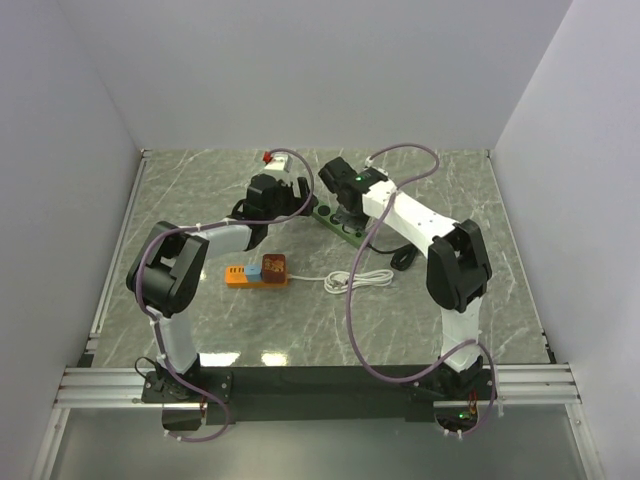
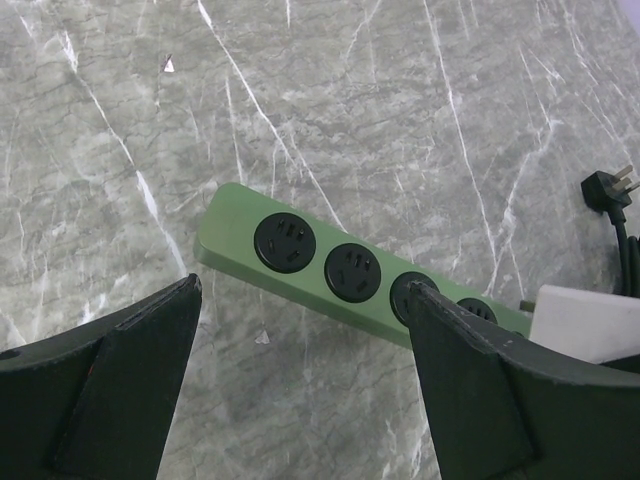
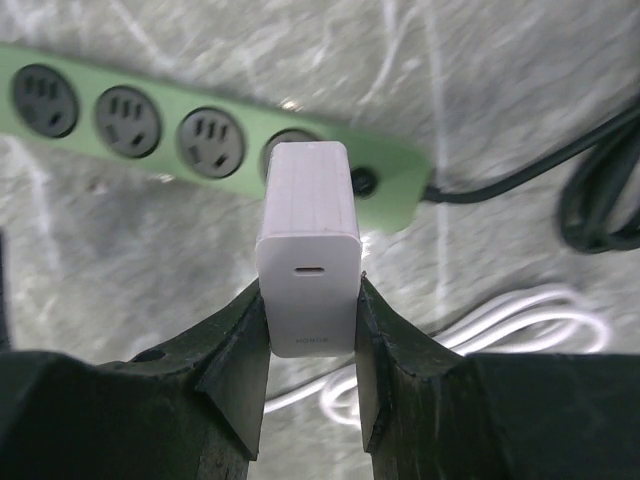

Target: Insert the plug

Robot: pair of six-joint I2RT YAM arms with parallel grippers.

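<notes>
A green power strip (image 3: 215, 140) with round black sockets lies on the marble table; it also shows in the left wrist view (image 2: 330, 270) and the top view (image 1: 338, 227). My right gripper (image 3: 310, 330) is shut on a white charger plug (image 3: 308, 250), whose far end sits over the strip's fourth socket near the cord end. I cannot tell how deep the prongs are. My left gripper (image 2: 305, 300) is open and empty, hovering just above the strip's other end, its right finger (image 2: 480, 370) over the third socket. The white plug shows at that view's right edge (image 2: 585, 320).
The strip's black cord (image 3: 590, 190) coils at the right, ending in a black plug (image 2: 610, 187). A white cable (image 1: 360, 280) lies coiled in the middle. An orange and blue block with a brown piece (image 1: 256, 272) sits nearer the front. The white and red object (image 1: 275, 158) at the back is part of my left gripper.
</notes>
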